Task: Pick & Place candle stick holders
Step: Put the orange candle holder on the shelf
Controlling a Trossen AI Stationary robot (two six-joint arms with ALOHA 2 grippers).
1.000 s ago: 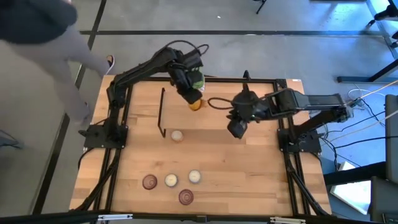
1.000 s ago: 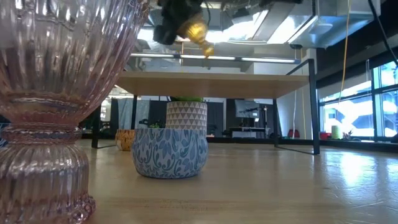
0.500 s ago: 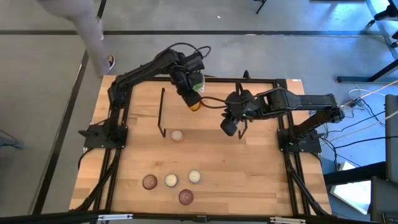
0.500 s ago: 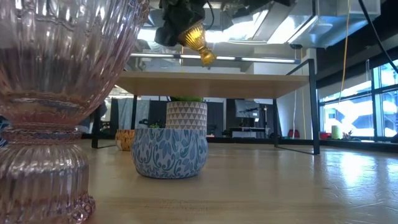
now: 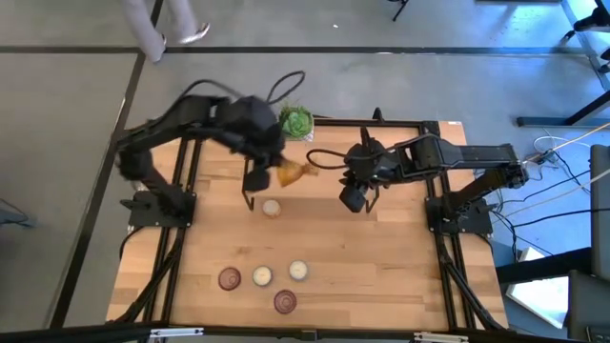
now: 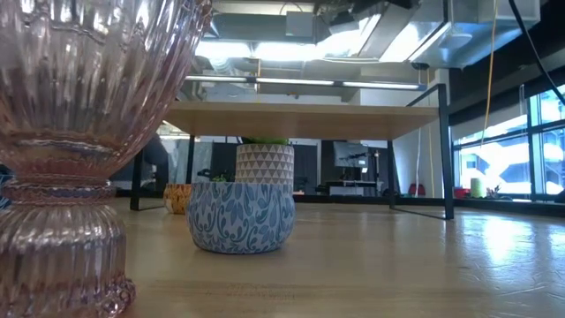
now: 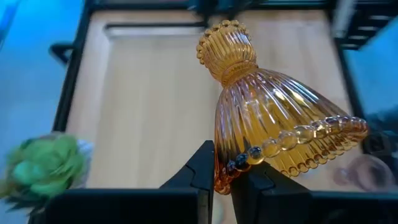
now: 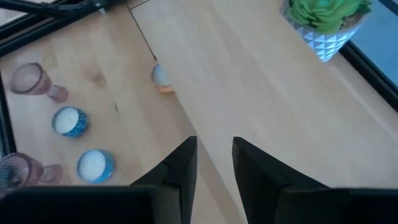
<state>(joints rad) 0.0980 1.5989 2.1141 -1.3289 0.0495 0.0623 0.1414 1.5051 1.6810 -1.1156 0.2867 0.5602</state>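
We see four candle stick holders (image 5: 262, 278) clustered at the table's (image 5: 381, 267) near edge, another (image 5: 271, 207) mid-table

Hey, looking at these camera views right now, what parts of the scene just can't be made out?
- High view: the left gripper and its arm are motion-blurred; its grip on the amber holder reads only in the left wrist view.
- Low view: neither gripper shows; the pink glass holder is cut off by the picture's edges.
- Right wrist view: a second pink holder is cut by the edge and partly hidden behind the right gripper.
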